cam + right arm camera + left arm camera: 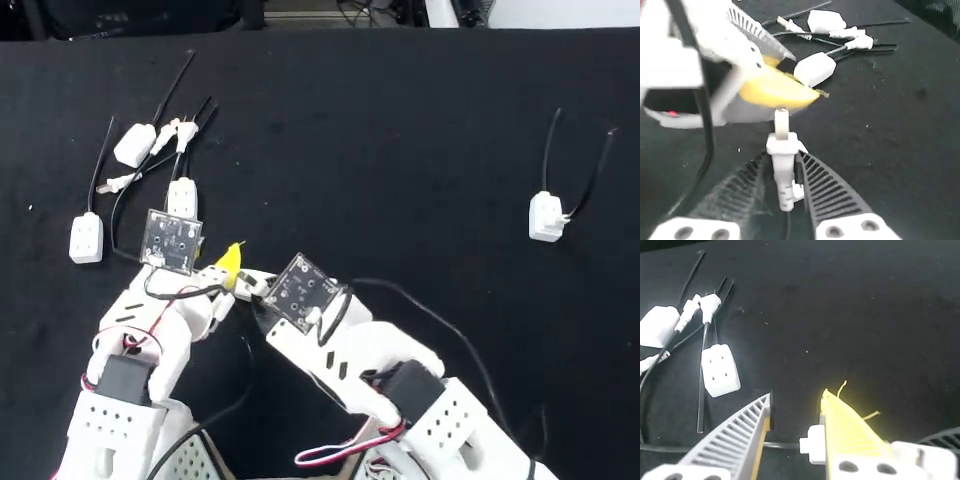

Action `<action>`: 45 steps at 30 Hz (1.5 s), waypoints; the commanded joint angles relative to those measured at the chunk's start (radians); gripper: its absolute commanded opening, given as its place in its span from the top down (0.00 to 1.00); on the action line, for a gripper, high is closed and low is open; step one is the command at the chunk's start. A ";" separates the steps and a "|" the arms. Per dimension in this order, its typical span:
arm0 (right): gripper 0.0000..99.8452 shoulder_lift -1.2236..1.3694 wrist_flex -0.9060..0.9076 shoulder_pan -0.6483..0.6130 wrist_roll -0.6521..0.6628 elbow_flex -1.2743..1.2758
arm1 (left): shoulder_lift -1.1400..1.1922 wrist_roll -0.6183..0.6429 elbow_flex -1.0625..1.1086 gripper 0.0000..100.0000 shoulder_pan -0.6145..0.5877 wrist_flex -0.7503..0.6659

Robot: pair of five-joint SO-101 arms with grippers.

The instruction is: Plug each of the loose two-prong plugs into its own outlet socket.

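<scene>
- While the right gripper (783,162) grips a white plug (781,142), the left gripper (796,399) has its fingers spread apart.
- The white plug tip lies just beside the yellow finger (850,432).

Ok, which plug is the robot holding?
Look at the black table where the two white arms meet. The right gripper is shut on a white plug there. The other plugs lie loose beside the sockets far left; this one is pinched between fingers.

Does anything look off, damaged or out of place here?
Yes. The right gripper holds a plug whose tip sits right against the left gripper's yellow finger, so the two arms look crowded together. Thin yellow strands stick off that finger, looking frayed.
</scene>
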 commanded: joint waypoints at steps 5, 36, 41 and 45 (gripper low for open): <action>0.99 -0.012 0.098 -0.049 0.094 -0.114 | -0.011 -0.003 -0.025 0.83 -0.013 -0.035; 0.99 -0.021 0.195 -0.049 0.140 -0.211 | -0.003 -0.038 0.028 0.83 0.048 -0.077; 0.99 -0.021 0.201 -0.049 0.140 -0.225 | -0.003 -0.038 0.031 0.83 0.048 -0.072; 0.99 -0.019 0.273 -0.049 0.140 -0.305 | -0.003 -0.038 0.054 0.83 0.051 -0.077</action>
